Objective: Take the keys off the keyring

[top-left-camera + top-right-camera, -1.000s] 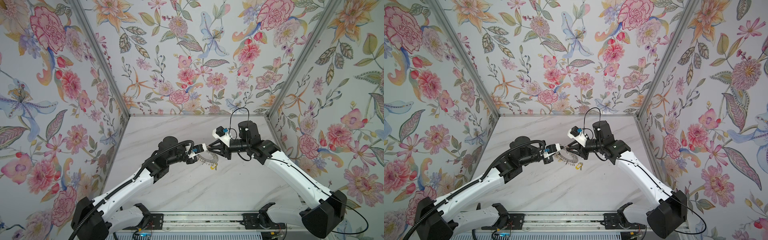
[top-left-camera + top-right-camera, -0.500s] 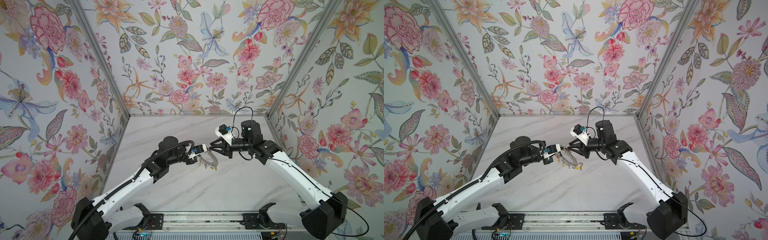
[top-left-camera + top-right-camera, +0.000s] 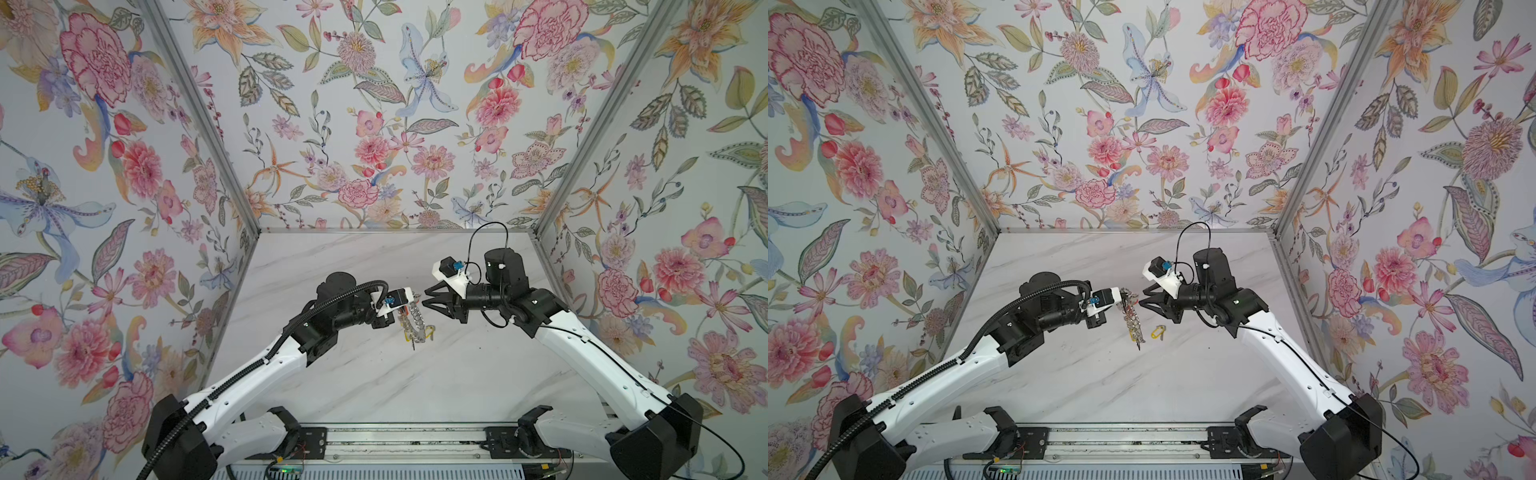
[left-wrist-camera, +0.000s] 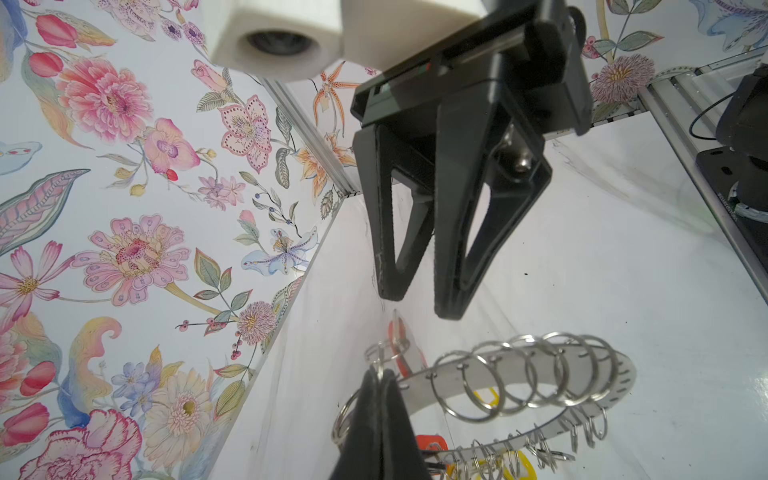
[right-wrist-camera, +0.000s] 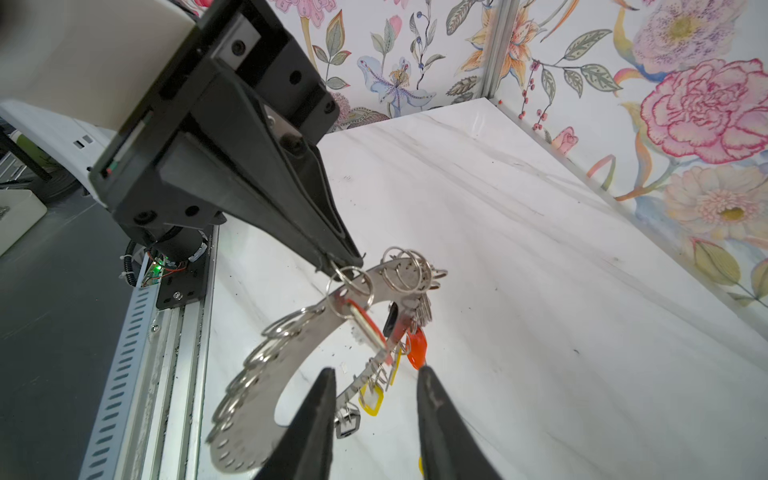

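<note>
Left gripper (image 5: 345, 264), jaws pressed together, pinches the keyring (image 5: 282, 365) by its rim, holding it up above the middle of the table (image 3: 415, 395); keys (image 5: 417, 349) with red, orange and yellow tags dangle from it. Right gripper (image 3: 424, 297) hovers just beside it, jaws spread, empty.

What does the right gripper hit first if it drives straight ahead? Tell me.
Most likely the keys, whose coloured tags hang on the keyring right before the open right gripper; the shut left gripper holds that ring up. Depth is hard to judge.
</note>
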Action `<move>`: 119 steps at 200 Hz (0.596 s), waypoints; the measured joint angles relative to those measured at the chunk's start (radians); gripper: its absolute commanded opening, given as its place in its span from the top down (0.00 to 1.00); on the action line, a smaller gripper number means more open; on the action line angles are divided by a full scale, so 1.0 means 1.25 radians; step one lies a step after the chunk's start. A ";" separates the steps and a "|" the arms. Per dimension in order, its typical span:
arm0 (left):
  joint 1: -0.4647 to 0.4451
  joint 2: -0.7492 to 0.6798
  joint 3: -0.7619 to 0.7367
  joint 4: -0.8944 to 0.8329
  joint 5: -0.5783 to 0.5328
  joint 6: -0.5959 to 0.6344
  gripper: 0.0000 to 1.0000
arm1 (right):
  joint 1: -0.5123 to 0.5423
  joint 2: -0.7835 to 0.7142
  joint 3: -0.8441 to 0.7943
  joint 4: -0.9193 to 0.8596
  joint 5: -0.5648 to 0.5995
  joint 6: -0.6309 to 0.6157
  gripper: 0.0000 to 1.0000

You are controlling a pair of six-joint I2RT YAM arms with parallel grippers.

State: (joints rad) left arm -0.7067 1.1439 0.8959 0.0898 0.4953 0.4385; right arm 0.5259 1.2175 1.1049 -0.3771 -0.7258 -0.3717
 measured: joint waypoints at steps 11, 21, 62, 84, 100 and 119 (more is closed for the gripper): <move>0.000 0.000 0.001 0.000 0.002 0.000 1.00 | 0.005 0.004 0.000 0.002 0.000 0.000 0.64; 0.000 0.000 0.002 0.000 0.004 0.000 1.00 | 0.008 0.009 0.000 0.007 -0.002 0.000 0.64; 0.000 0.001 0.007 0.000 0.024 -0.001 1.00 | 0.012 0.037 0.000 0.024 -0.006 0.000 0.64; 0.000 0.003 0.016 -0.001 0.038 -0.003 1.00 | 0.019 0.046 0.000 0.033 -0.013 0.000 0.66; 0.000 0.005 0.023 0.000 0.042 -0.004 1.00 | 0.024 0.047 0.000 0.039 -0.024 0.000 0.67; 0.000 0.006 0.028 0.000 0.043 -0.004 1.00 | 0.027 0.047 0.000 0.047 -0.043 -0.001 0.69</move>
State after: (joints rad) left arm -0.7067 1.1519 0.9306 0.0895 0.5488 0.4335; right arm 0.5591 1.2758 1.1049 -0.3180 -0.7799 -0.3725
